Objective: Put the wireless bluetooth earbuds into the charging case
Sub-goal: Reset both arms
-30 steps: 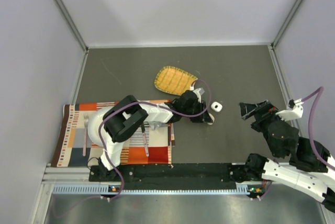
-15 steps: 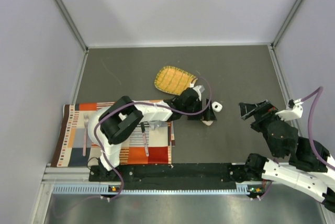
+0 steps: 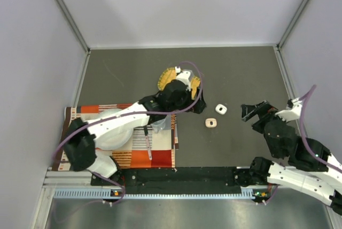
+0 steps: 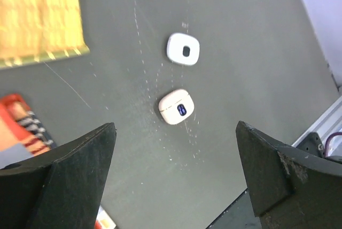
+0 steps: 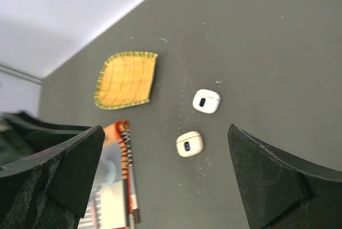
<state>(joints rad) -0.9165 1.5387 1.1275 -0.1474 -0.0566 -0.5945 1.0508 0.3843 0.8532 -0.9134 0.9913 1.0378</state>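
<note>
Two small rounded cases lie shut on the dark table, each a possible charging case. The white one [image 3: 221,109] [image 4: 183,49] [image 5: 206,101] has a dark oval on top. The cream one [image 3: 211,123] [image 4: 176,107] [image 5: 189,144] carries a small blue mark. No earbuds show in any view. My left gripper [image 3: 195,102] [image 4: 176,175] hangs open and empty above the table, left of both cases. My right gripper [image 3: 248,111] [image 5: 165,181] is open and empty too, to the right of them.
A yellow woven tray [image 3: 170,81] [image 5: 126,79] sits behind the left wrist, partly covered by it. At the left lies a striped placemat [image 3: 75,132] with a white plate [image 3: 99,132], a fork [image 3: 86,131], a knife [image 3: 147,146] and a grey cup [image 3: 161,126].
The left gripper has opened, left the cream case on the table and drawn back up and to the left. The right arm has shifted slightly.
</note>
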